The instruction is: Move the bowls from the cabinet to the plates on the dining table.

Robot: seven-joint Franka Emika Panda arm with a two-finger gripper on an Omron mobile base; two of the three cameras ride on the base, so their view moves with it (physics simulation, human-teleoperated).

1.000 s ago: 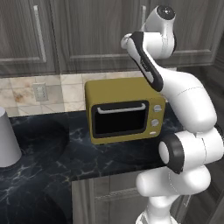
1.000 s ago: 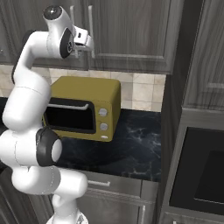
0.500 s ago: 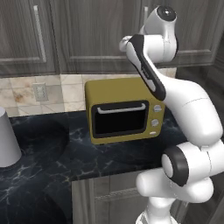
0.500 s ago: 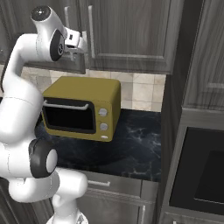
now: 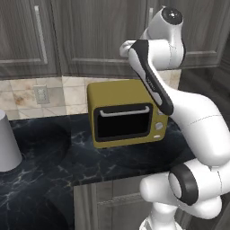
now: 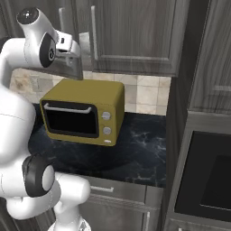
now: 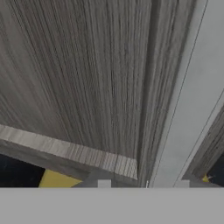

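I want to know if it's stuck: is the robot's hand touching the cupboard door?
Cannot tell. In the right base view the gripper sits right at the cupboard door, but no contact or gap shows plainly. The hand view shows the wood very close.

Arm up at wall cabinet, over yellow oven.

White arm rises from lower right, elbow high, wrist end against dark wood-grain cabinet doors w/ silver bar handles. Gripper hidden behind the arm, state can't tell. Mustard-yellow toaster oven, black glass door, 2 knobs at right, sits at rear of black marble worktop near backsplash. Grey-white cylinder at worktop's left edge. Wall outlet on beige tile. Grey drawer front below.
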